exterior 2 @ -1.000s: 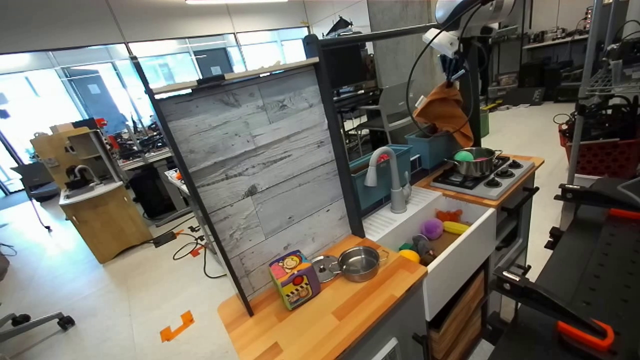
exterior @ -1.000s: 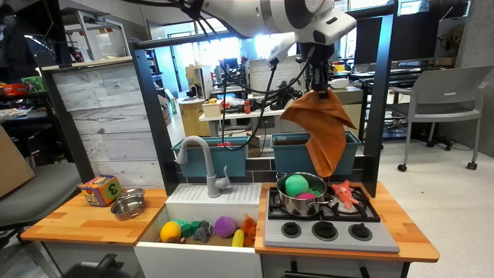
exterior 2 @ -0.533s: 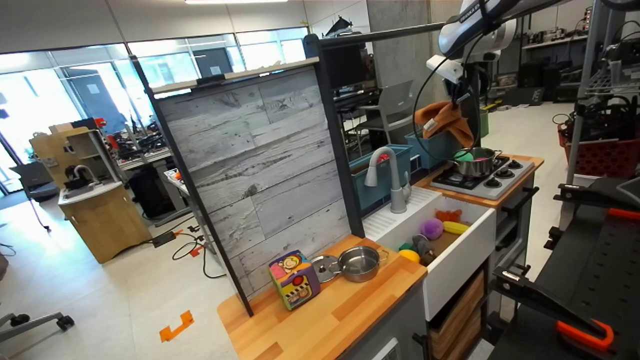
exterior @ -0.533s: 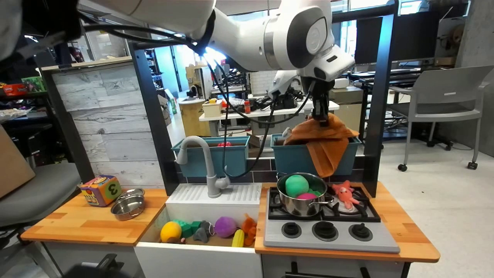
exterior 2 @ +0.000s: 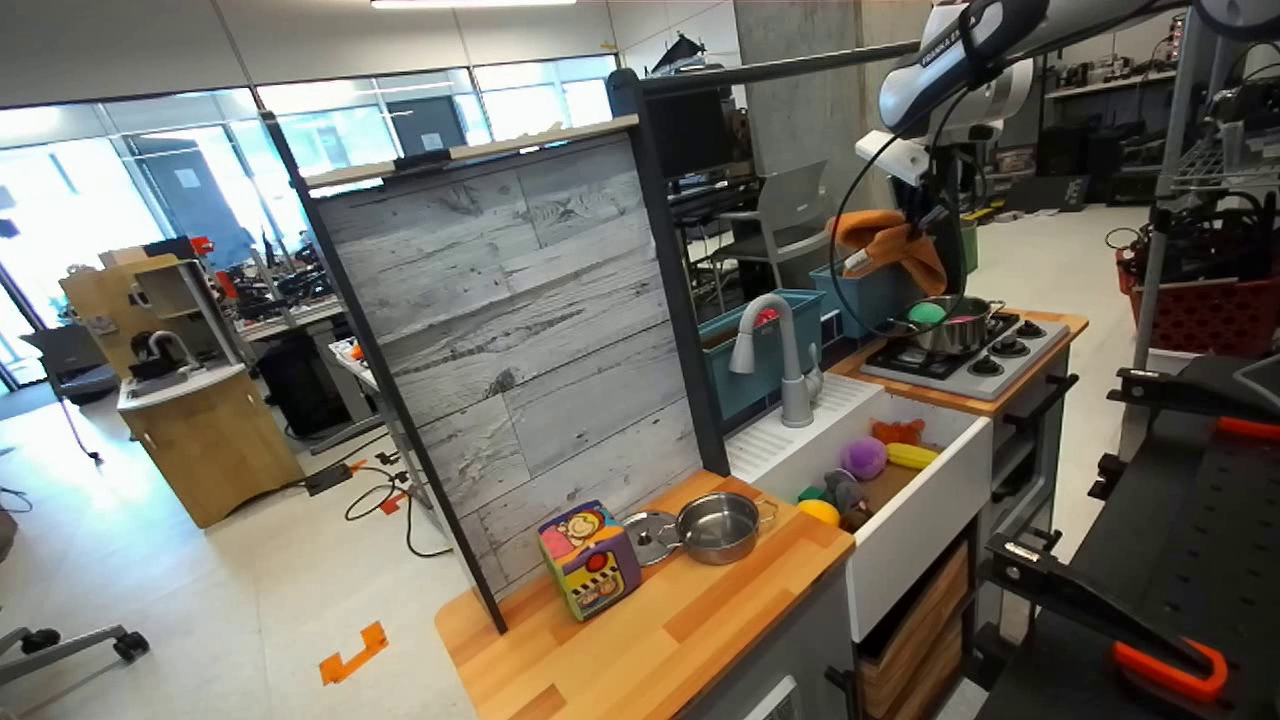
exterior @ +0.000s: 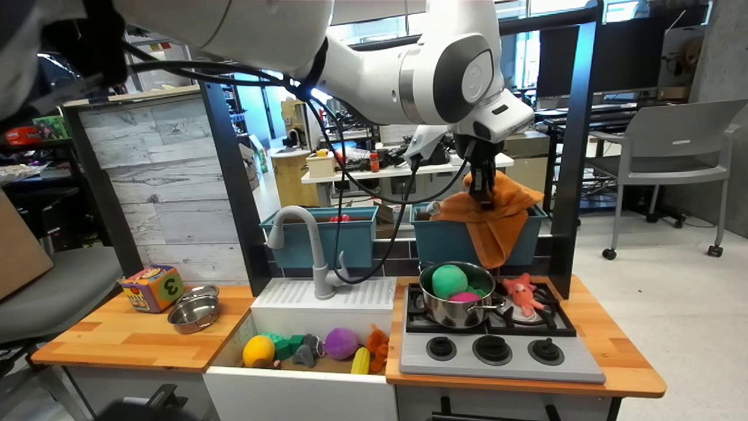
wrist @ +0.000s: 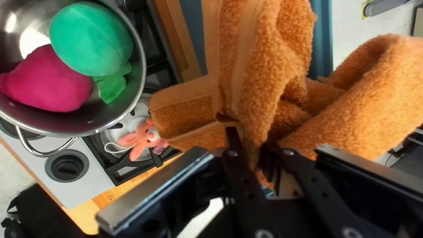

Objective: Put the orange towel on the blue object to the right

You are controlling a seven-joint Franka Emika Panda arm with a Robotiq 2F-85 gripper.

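The orange towel (exterior: 509, 225) is bunched over the top of the wide teal-blue bin (exterior: 441, 240) behind the stove, with a flap hanging down the bin's front wall. The towel (exterior 2: 925, 265) and bin (exterior 2: 862, 295) also show in an exterior view. My gripper (exterior: 482, 202) points down just above the bin's rim. In the wrist view, a fold of the towel (wrist: 261, 66) sits loose between the opening fingers (wrist: 252, 148), and the bin's blue edge (wrist: 322, 43) shows behind it. Most of the bin's inside is hidden by the towel.
A metal pot (exterior: 459, 310) with green and pink toys stands on the stove in front of the bin. A pink toy (exterior: 523, 292) lies beside it. A narrower teal bin (exterior: 324, 245) and a grey faucet (exterior: 315, 251) are to the left. Black frame posts (exterior: 575, 152) flank the bins.
My gripper has come down with the towel, from well above the bin to just over its rim. The towel has folded and bunched on the bin's top. The last half second shows slight lowering.
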